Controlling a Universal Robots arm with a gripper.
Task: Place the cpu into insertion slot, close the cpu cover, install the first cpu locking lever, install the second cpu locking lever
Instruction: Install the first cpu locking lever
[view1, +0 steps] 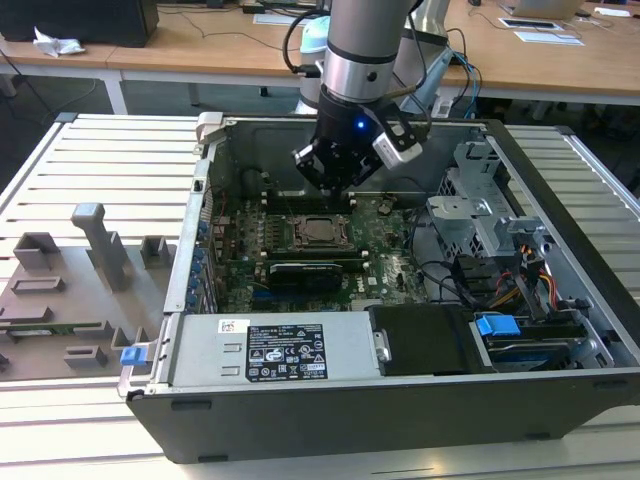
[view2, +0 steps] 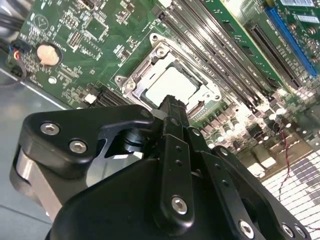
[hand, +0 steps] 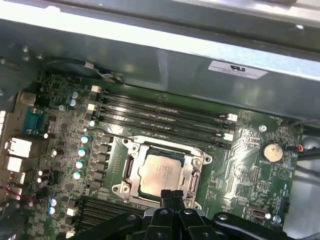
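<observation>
On a slatted metal table (view1: 100, 140), with wooden desks behind, an open computer case (view1: 400, 425) lying on its side. On the table to the exterior view's left of the case, a grey tray of fixtures (view1: 70, 280). Down inside the case, over the green motherboard (view1: 390, 265), the gripper (view1: 335, 183), fingers (hand: 167, 200) pressed together with nothing seen between them. Seated flat in the insertion slot (hand: 121, 189), beside the long black memory slots (hand: 160, 112), the cpu (hand: 161, 172). Lying down around the chip in both wrist views, the cpu cover (hand: 187, 172), with the dull silver top showing through its window. Just at the socket's edge, the closed tips; whether touching it or hovering, cannot tell.
</observation>
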